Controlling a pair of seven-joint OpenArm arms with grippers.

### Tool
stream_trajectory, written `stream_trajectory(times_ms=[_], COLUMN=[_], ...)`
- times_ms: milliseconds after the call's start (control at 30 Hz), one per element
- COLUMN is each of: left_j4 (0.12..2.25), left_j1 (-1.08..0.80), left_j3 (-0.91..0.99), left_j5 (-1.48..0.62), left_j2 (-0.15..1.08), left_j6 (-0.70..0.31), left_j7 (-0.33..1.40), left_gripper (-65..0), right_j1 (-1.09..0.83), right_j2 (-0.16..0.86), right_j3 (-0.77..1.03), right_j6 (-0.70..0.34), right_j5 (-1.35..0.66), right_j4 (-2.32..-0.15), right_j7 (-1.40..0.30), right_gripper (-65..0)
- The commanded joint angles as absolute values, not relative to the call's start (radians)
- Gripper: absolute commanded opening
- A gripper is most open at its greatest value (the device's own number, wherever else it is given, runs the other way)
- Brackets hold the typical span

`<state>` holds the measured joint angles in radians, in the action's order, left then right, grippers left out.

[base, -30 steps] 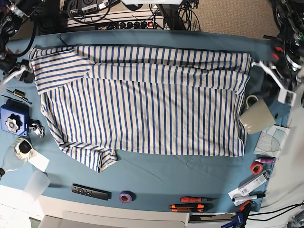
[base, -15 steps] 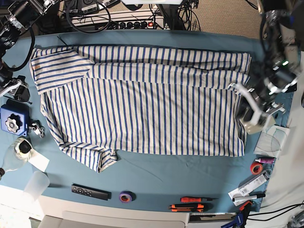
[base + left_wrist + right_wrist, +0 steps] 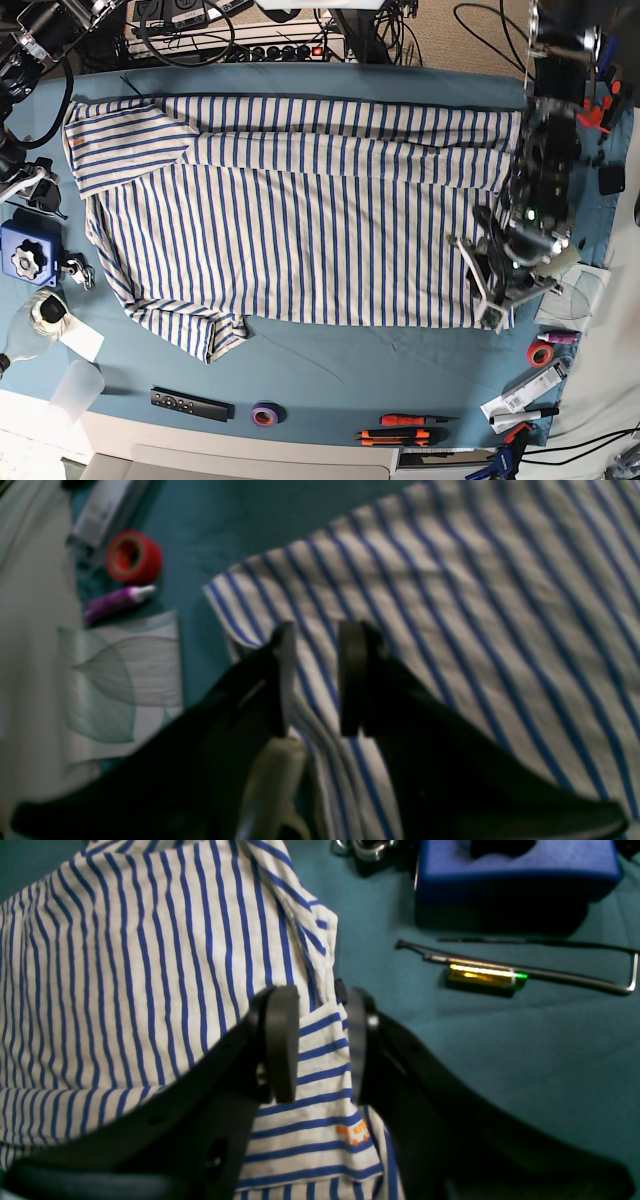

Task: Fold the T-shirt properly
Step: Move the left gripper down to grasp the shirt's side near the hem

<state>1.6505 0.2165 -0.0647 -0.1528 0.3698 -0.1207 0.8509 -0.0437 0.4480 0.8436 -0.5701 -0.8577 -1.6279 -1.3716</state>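
Left hand (image 3: 314, 677), jaws parted with a narrow gap, poised over the lower hem corner of the T-shirt (image 3: 300, 215); no cloth visibly caught between the pads, so released. In the base view, same hand (image 3: 487, 285) over the shirt's right-hand lower corner, arm reaching down from the upper right. Right hand (image 3: 320, 1042), jaws likewise parted, held high above the table beside a sleeve bearing a small orange mark (image 3: 352, 1132); pads clear of the cloth, nothing grasped. T-shirt lying flat and spread across the middle of the table (image 3: 400, 365), covered in teal cloth, upper portion folded down over the body in a long band, one sleeve at upper left, another at the lower left edge. Beside the left hand: red tape roll (image 3: 132, 557), purple tube (image 3: 115, 602) and a printed sheet (image 3: 122, 675), all just off the hem. Beside the right hand: blue box (image 3: 515, 875), yellow-green battery (image 3: 485, 976) and a bent metal rod (image 3: 575, 977), apart from the sleeve. Along the near table edge: remote control (image 3: 190, 403), purple tape roll (image 3: 265, 413), orange-handled tools (image 3: 405, 428).
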Motion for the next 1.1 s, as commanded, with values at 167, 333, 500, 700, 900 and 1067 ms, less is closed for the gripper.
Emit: stream_trajectory(times_ms=[167, 333, 500, 700, 900, 1067], left_j4=[1.665, 1.665, 1.665, 1.651, 1.519, 1.351], left_j1=[0.315, 0.313, 0.284, 0.272, 0.334, 0.421], left_j3=[-0.059, -0.059, -0.059, -0.059, -0.059, -0.059], left_j5=[-0.149, -0.16, -0.168, -0.149, -0.068, -0.062], left_j2=[0.363, 0.362, 0.363, 0.344, 0.294, 0.289], left_j6=[-0.09, -0.088, -0.085, -0.072, -0.041, -0.022], left_j7=[0.896, 1.023, 1.025, 0.885, 0.844, 0.841], left_gripper=[-65.0, -65.0, -65.0, -65.0, -65.0, -65.0], right_j1=[-0.033, -0.033, -0.033, -0.033, -0.033, -0.033], right_j2=[0.474, 0.474, 0.474, 0.474, 0.474, 0.474], right_j3=[0.85, 0.85, 0.85, 0.85, 0.85, 0.85], right_j6=[-0.572, -0.572, -0.572, -0.572, -0.572, -0.572], right_j5=[-0.844, -0.843, -0.844, -0.844, -0.844, -0.844], right_j4=[-1.641, -1.641, -1.641, -1.641, -1.641, -1.641], right_j7=[-1.31, -1.311, -1.309, -1.309, -1.309, -1.308], right_gripper=[-47.8, -47.8, -47.8, -47.8, -47.8, -47.8])
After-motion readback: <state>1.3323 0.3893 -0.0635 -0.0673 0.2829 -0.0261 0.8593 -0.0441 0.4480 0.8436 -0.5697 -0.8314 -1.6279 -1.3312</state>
